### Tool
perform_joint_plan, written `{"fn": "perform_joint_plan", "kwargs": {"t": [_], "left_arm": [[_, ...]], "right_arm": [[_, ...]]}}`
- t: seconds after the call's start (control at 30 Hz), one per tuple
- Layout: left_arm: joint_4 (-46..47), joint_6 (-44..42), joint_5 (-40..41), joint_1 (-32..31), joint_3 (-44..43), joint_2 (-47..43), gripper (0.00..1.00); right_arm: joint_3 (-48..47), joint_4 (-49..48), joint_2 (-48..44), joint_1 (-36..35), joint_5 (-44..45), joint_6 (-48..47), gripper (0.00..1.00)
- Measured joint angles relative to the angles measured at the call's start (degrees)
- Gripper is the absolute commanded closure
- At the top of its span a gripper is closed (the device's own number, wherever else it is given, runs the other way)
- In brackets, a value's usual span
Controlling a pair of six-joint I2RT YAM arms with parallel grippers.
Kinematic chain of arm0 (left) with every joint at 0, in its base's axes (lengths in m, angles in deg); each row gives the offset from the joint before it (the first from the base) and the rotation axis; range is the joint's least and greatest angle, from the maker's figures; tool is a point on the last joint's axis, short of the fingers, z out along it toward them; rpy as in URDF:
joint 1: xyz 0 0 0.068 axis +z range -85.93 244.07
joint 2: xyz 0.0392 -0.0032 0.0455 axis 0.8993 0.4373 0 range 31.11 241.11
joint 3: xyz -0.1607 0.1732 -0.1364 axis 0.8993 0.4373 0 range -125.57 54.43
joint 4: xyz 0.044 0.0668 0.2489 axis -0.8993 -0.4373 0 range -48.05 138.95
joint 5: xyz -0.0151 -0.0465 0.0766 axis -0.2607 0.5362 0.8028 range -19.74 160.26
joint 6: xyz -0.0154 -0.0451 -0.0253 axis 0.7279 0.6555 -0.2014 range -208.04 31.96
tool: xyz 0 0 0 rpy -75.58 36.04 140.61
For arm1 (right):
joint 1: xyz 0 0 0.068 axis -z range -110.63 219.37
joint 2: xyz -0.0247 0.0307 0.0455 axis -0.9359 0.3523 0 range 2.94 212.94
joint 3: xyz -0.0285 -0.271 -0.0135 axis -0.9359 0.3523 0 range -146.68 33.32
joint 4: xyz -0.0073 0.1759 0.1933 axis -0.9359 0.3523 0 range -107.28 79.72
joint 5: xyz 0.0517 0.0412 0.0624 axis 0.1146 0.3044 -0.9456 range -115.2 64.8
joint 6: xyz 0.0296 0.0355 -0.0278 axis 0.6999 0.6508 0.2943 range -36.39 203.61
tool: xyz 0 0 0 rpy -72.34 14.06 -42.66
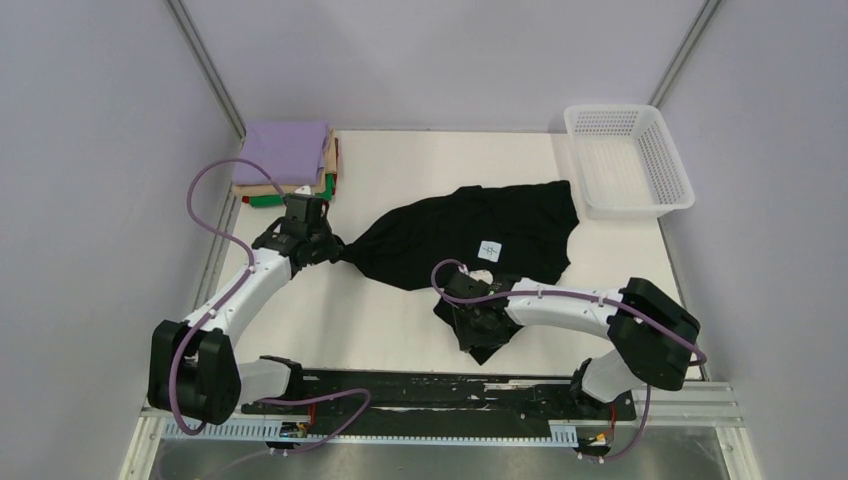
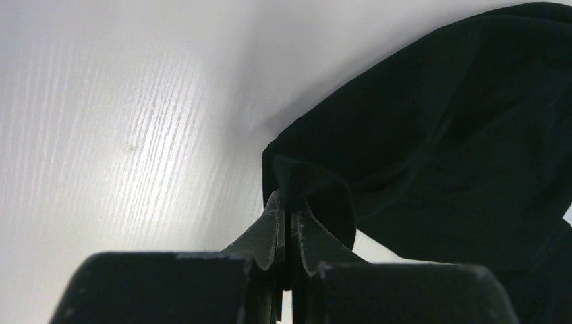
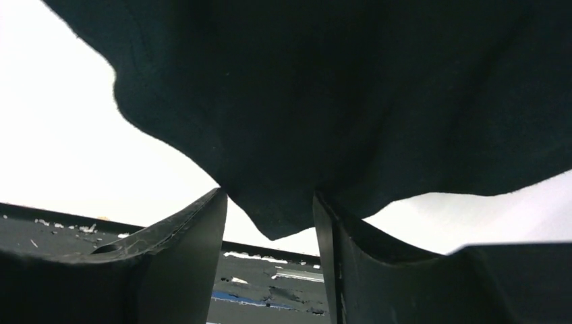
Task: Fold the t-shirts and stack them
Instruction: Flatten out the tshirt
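Right now the spreading-out step looks to be in hand, before any fold is made. The black shirt point(image 1: 500, 215) lies rumpled in the middle of the table point(image 1: 400, 330), drawn out to a point on its left side and bunched on its near side, with a small white label point(image 1: 490, 250) showing on top.

The left gripper point(image 1: 338, 250) is clenched on that left point. From its wrist camera the two fingers are pressed together with a little fold of black cloth nipped between them, and the cloth fans away from the pinch.

The right gripper point(image 1: 478, 322) sits over the near bunched edge. Its wrist camera shows the fingers point(image 3: 195, 250) standing apart, with a flap of the cloth hanging down between them and not squeezed, so I take it as released for the moment.

At the far left corner waits a stack of folded shirts point(image 1: 288, 152), lavender on top with tan, green and red edges below. A white basket point(image 1: 640, 195) stands at the far right, well apart from the work.

To my eye the next move calls for the right jaws to close on that near edge. The two arms would then need to draw apart so the shirt lies flat, since it is too crumpled to fold neatly as it lies.
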Motion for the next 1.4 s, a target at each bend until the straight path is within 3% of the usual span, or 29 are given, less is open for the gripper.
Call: {"fn": "perform_joint_plan", "kwargs": {"t": [0.23,0.43,0.57,0.73,1.07,1.4], "left_arm": [[0.0,0.0,0.3,0.0,0.1,-0.5,1.00],[0.0,-0.1,0.7,0.0,0.1,-0.5,1.00],[0.1,-0.3,0.6,0.0,0.0,-0.5,1.00],[0.1,-1.0,0.9,0.0,-2.1,-0.1,1.00],[-1.1,-2.5,2.6,0.0,-18.2,3.4,1.00],[-3.0,-7.1,1.7,-0.2,-36.5,-4.2,1.00]], "right_arm": [[0.3,1.6,0.0,2.3,1.7,5.2,0.64],[0.5,2.5,0.2,7.2,1.0,7.6,0.99],[-0.1,1.2,-0.2,11.4,3.4,6.1,1.00],[-2.4,-3.2,-1.2,20.4,14.1,-0.4,1.00],[-18.3,-14.0,-14.8,41.5,17.9,-17.8,1.00],[-38.6,-16.8,-25.8,44.3,14.1,-34.3,1.00]]}}
